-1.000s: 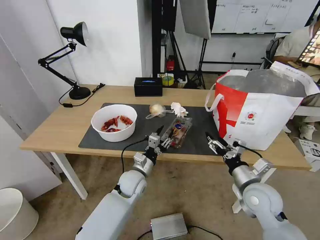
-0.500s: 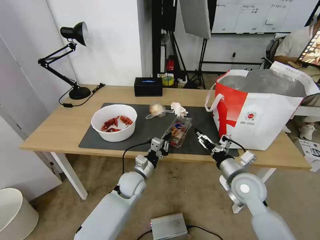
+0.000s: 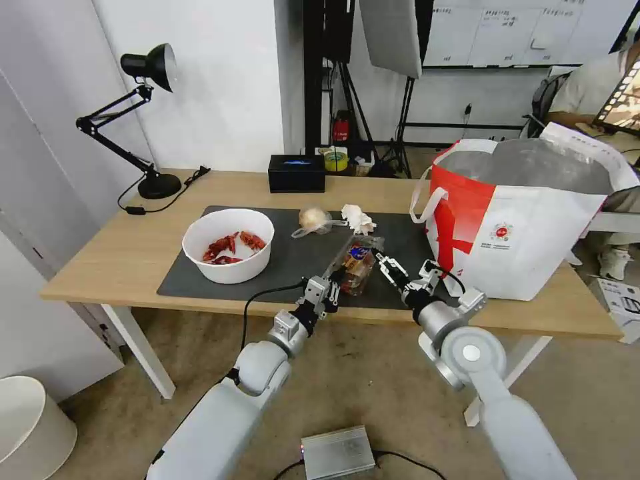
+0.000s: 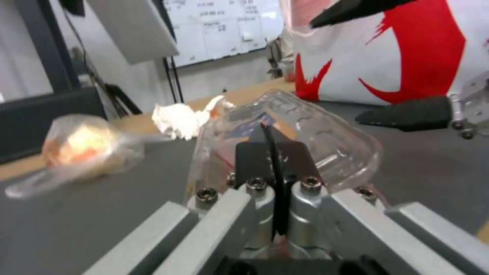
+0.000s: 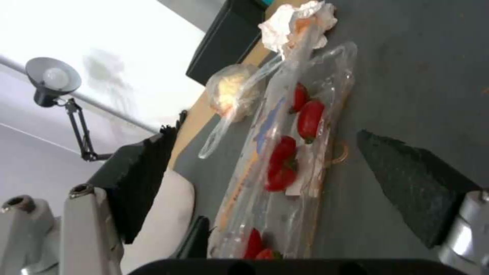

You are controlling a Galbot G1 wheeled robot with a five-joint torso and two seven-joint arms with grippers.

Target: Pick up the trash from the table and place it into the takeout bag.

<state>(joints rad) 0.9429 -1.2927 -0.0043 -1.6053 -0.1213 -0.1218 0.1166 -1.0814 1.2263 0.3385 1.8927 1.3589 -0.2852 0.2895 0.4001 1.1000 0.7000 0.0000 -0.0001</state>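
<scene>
The clear clamshell tray (image 3: 357, 259) with red bits lies flat on the dark mat. My left gripper (image 3: 335, 280) is shut on its near end; the left wrist view has the black pads (image 4: 275, 152) pinched on the tray's (image 4: 311, 133) rim. My right gripper (image 3: 393, 267) stands open just right of the tray, one finger (image 5: 412, 183) above the other. The white bowl (image 3: 229, 245) of crayfish shells, the wrapped beige lump (image 3: 313, 219) and the crumpled tissue (image 3: 358, 218) rest on the mat. The takeout bag (image 3: 527, 220) stands open at the right.
A black box (image 3: 297, 173) sits at the table's (image 3: 120, 260) far edge and a black desk lamp (image 3: 150, 120) at the back left. A silver box (image 3: 337, 453) lies on the floor between my arms. A person sits behind the bag.
My right gripper has swung left from near the bag to beside the tray. The left gripper has edged forward and the tray lies much as before.
</scene>
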